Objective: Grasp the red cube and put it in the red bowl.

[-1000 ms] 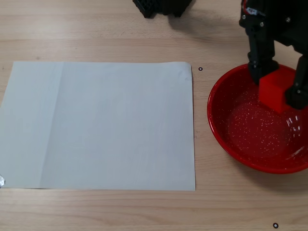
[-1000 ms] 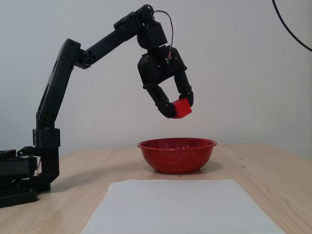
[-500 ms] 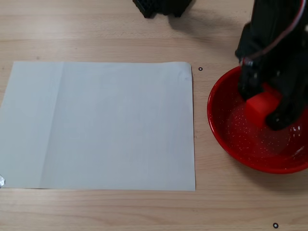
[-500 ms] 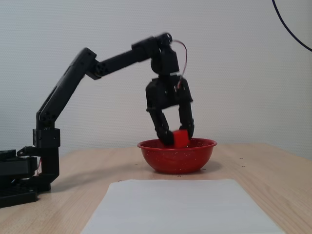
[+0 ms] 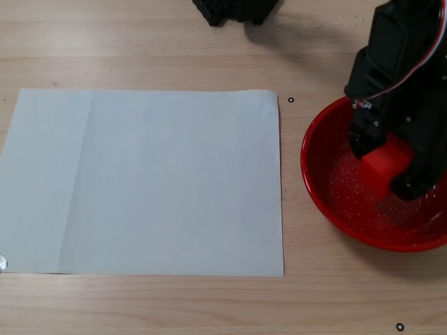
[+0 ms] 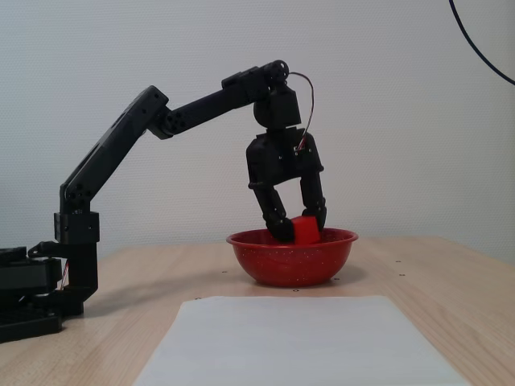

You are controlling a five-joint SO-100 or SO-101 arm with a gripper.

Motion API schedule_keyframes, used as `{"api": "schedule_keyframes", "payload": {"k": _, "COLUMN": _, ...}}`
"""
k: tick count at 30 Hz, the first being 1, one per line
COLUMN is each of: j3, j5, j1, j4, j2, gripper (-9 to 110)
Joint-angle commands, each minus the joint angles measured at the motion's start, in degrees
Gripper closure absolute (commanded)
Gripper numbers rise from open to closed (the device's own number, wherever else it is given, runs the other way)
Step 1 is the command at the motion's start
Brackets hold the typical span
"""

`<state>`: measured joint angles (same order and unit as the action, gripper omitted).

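My pincer [image 6: 299,228] grips the red cube [image 6: 305,229], held partly below the rim inside the red bowl [image 6: 291,259]. Risk: opening from this height may let the cube bounce out onto the desk [image 6: 418,281].

In a fixed view from above, the arm [image 5: 408,63] runs off the top and right edges and covers the far rim of the red bowl [image 5: 328,195], whose right side is also cut off. The jaws hide part of the red cube [image 5: 383,164]. A black object [image 5: 234,10] at the top edge is cropped. In a side-on fixed view, the bowl's wall [image 6: 294,261] hides its inside, and a black cable [image 6: 483,48] leaves at the top right corner
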<state>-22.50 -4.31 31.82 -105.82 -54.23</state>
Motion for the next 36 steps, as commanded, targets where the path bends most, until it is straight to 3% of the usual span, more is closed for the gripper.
{"api": "schedule_keyframes", "payload": {"k": 1, "j3": 6.42, "j5": 0.26, "j1": -0.26, "j4": -1.67, "j2": -5.71, "gripper": 56}}
{"api": "schedule_keyframes", "payload": {"k": 5, "j3": 8.35, "j5": 0.62, "j1": -0.18, "j4": -2.90, "j2": -7.21, "gripper": 48}}
{"api": "schedule_keyframes", "payload": {"k": 9, "j3": 9.32, "j5": 0.62, "j1": -0.35, "j4": -3.34, "j2": -9.14, "gripper": 51}}
{"api": "schedule_keyframes", "payload": {"k": 21, "j3": 5.36, "j5": -1.76, "j1": -3.34, "j4": -3.34, "j2": -21.45, "gripper": 101}}
{"api": "schedule_keyframes", "payload": {"k": 29, "j3": -4.04, "j5": -1.14, "j1": -6.06, "j4": -2.99, "j2": -29.44, "gripper": 101}}
{"api": "schedule_keyframes", "payload": {"k": 36, "j3": -23.29, "j5": -0.62, "j1": -10.46, "j4": 4.22, "j2": -42.45, "gripper": 101}}
